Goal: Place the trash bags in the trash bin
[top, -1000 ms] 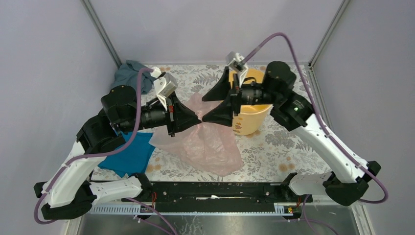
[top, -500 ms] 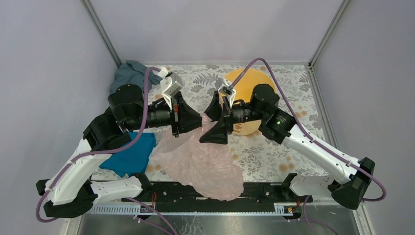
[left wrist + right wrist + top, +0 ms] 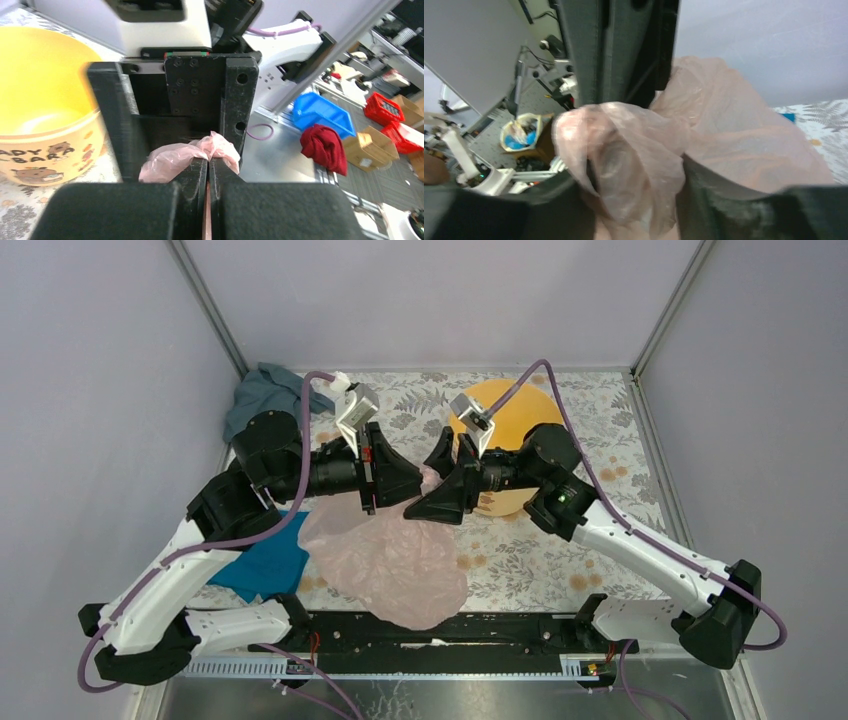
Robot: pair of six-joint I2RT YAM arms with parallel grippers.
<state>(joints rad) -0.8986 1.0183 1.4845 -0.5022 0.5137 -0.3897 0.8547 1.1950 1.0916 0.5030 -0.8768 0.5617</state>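
The trash bags are one pale-pink film bag (image 3: 390, 560) hanging over the table's front half. My left gripper (image 3: 405, 485) is shut on its top edge; in the left wrist view a pink tuft (image 3: 190, 155) sticks out above the closed left gripper (image 3: 209, 165). My right gripper (image 3: 428, 492) faces it, tip to tip. Its fingers (image 3: 724, 205) stand partly apart, with bunched pink film (image 3: 634, 165) filling the gap. The trash bin (image 3: 515, 410), a yellow bucket with a cream printed side (image 3: 45, 150), stands behind the right arm, which half hides it.
A bright blue cloth (image 3: 265, 560) lies under the left arm. A grey-blue cloth (image 3: 262, 390) sits in the far left corner. The black base rail (image 3: 500, 625) runs along the near edge. Walls close the left, back and right sides.
My right gripper came down a little and toward the near edge, and its fingers narrowed around the bag's top. The left gripper shifted right, and the bag's lower end hangs over the rail.
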